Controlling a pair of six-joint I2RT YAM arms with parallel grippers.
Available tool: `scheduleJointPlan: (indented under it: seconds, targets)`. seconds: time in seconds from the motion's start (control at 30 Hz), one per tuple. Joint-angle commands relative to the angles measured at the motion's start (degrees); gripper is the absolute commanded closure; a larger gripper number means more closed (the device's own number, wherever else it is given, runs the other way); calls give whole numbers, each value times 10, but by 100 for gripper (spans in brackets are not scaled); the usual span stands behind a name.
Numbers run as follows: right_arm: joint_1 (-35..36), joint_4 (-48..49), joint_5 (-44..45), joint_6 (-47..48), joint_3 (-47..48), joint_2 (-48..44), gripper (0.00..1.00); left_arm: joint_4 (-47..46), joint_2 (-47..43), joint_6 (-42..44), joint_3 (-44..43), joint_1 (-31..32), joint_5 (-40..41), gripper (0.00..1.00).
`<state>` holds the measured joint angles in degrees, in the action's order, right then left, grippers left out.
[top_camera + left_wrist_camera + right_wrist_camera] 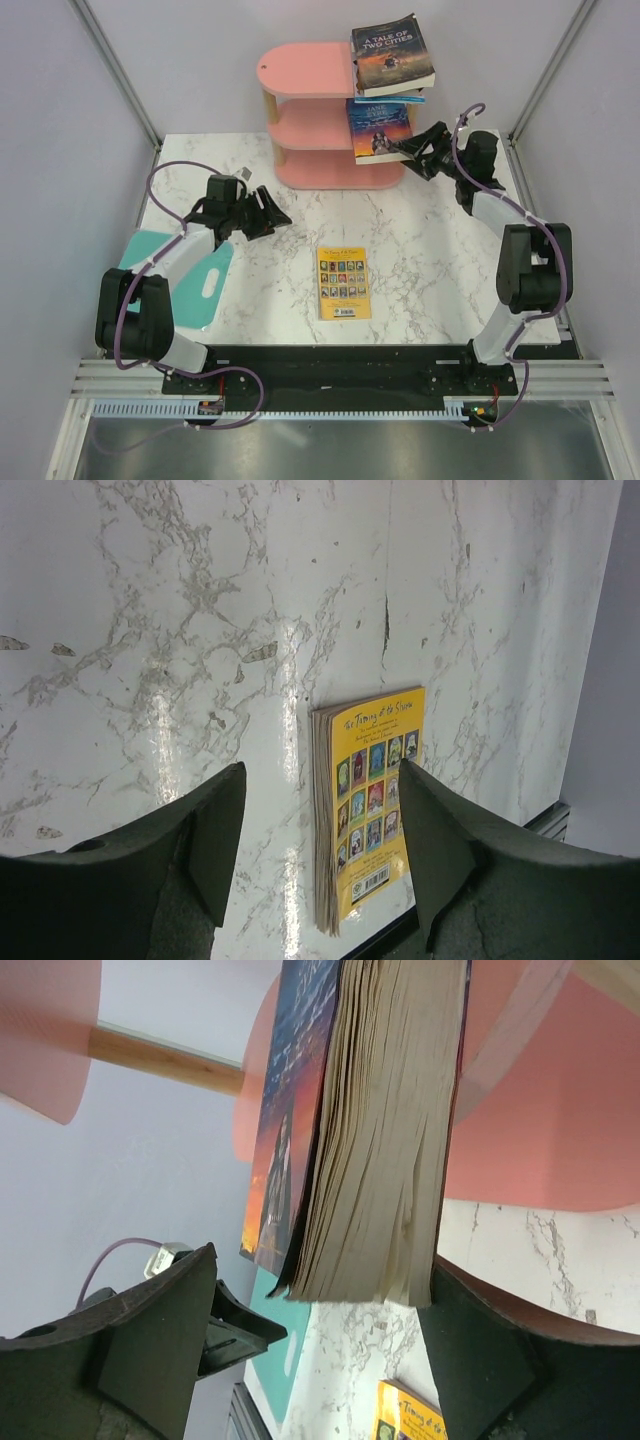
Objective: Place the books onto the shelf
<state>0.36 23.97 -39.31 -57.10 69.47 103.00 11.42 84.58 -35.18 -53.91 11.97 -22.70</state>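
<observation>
The blue Jane Eyre [378, 130] lies on the middle board of the pink shelf [305, 68], its outer end sticking out past the board toward 6 o'clock. One tier up, A Tale of Two Cities [392, 55] overhangs the top board toward 3 o'clock, with a thin pale book [408, 97] peeking out beneath it.

The right hand [418, 148] sits at Jane Eyre's 3 o'clock end. Its fingers [150, 1340] are spread on either side of the page block, with a clear gap on one side (no grip that I can see).

The shelf stands at 12 o'clock on the marble tabletop [430, 260]. The yellow book [343, 283] lies flat near the middle, toward 6 o'clock. The left hand [321, 765] hovers at its 10 o'clock, jaws apart and holding nothing. A flat teal board [210, 280] lies at 8 o'clock, partly under that arm.
</observation>
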Motion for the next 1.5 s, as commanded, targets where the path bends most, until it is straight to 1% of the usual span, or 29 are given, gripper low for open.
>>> scheduleJointPlan:
  seconds: [0.0,0.13,0.23,0.3,0.33,0.37,0.4,0.43,0.47,0.5,0.53,0.63,0.67,0.73,0.8,0.87,0.9,1.0,1.07,1.13,1.2,1.4,1.47]
  targets:
    - [0,-15,9,36,-18,-41,14,-21,-11,24,6,0,-15,32]
    - [0,-30,5,50,-31,-56,13,-25,-12,26,12,0,-16,32]
    - [0,-73,3,87,-45,-83,12,-26,-10,27,15,0,-22,31]
    - [0,-135,0,121,-57,-102,11,-26,-8,27,24,1,-28,31]
    - [0,-166,-6,134,-74,-125,3,-27,-7,27,28,2,-33,31]
    - [0,-181,-13,163,-85,-137,2,-27,-6,27,35,2,-44,30]
    - [0,-203,-17,180,-94,-150,2,-28,-5,28,41,3,-50,30]
    - [1,-256,-16,200,-116,-175,2,-27,-4,28,46,4,-55,30]
    - [3,-285,-11,238,-127,-188,2,-28,-3,27,58,8,-65,30]
    - [8,-310,0,256,-140,-200,2,-28,-1,26,64,10,-69,30]
    - [10,-338,-1,269,-173,-222,2,-30,1,23,71,14,-73,30]
    - [14,-372,-20,305,-238,-235,2,-41,9,12,92,42,-77,30]
    - [17,-378,-24,312,-252,-234,2,-50,18,7,97,62,-76,30]
    - [28,-384,-25,320,-287,-227,2,-57,30,-9,95,95,-74,30]
    - [45,-383,-23,319,-303,-219,2,-71,54,-25,89,113,-74,30]
    - [58,-379,-23,318,-313,-207,8,-87,81,-39,79,133,-87,30]
    - [72,-378,-23,314,-315,-193,13,-91,90,-49,76,138,-91,30]
    - [101,-352,-32,299,-319,-163,18,-91,117,-57,57,152,-96,31]
    - [124,-340,-36,278,-317,-143,17,-89,125,-60,49,158,-93,31]
    - [141,-327,-44,257,-304,-105,16,-87,134,-62,47,162,-93,31]
    - [173,-311,-37,242,-291,-82,15,-87,138,-63,47,163,-91,31]
    - [239,-269,-2,201,-248,-39,13,-88,144,-65,45,168,-87,30]
    - [250,-251,-2,179,-246,-45,14,-88,148,-66,43,169,-87,31]
